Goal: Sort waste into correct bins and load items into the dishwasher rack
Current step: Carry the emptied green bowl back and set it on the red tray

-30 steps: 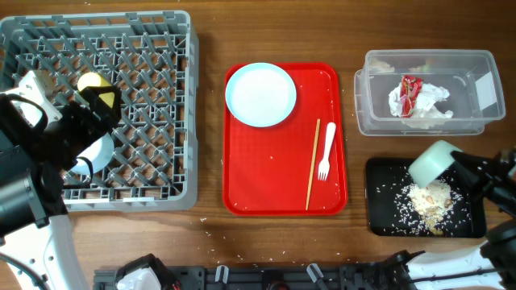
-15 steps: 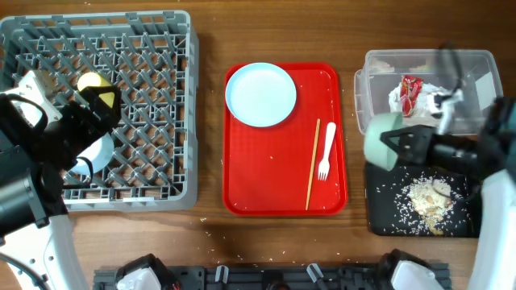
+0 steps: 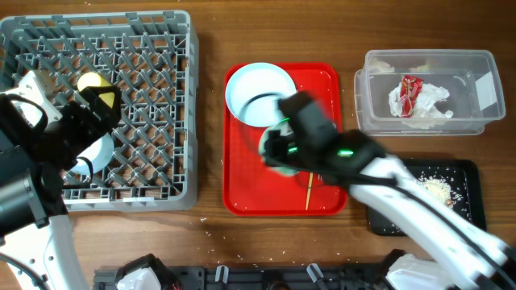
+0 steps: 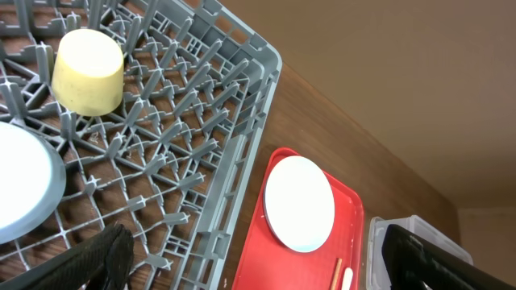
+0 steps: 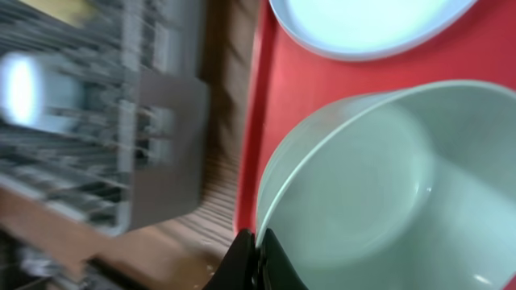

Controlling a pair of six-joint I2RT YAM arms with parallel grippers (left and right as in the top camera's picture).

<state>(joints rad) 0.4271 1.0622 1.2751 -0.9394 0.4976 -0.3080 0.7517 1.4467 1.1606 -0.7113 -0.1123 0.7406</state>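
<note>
Mint green bowl (image 5: pixel 363 185), blurred, hangs over the red tray (image 3: pixel 242 193) at the centre of the overhead frame, its rim pinched in the closed right gripper (image 5: pixel 256 259). The pale blue plate (image 3: pixel 250 93) lies on the tray just above it. At upper left, the grey rack (image 3: pixel 153 48) holds the yellow cup (image 3: pixel 90 82) and the light blue bowl (image 4: pixel 20 185). The left gripper (image 4: pixel 256 238) is spread wide above the rack. At right sit the clear tub (image 3: pixel 427 55) and the black tray (image 3: pixel 468 169).
</note>
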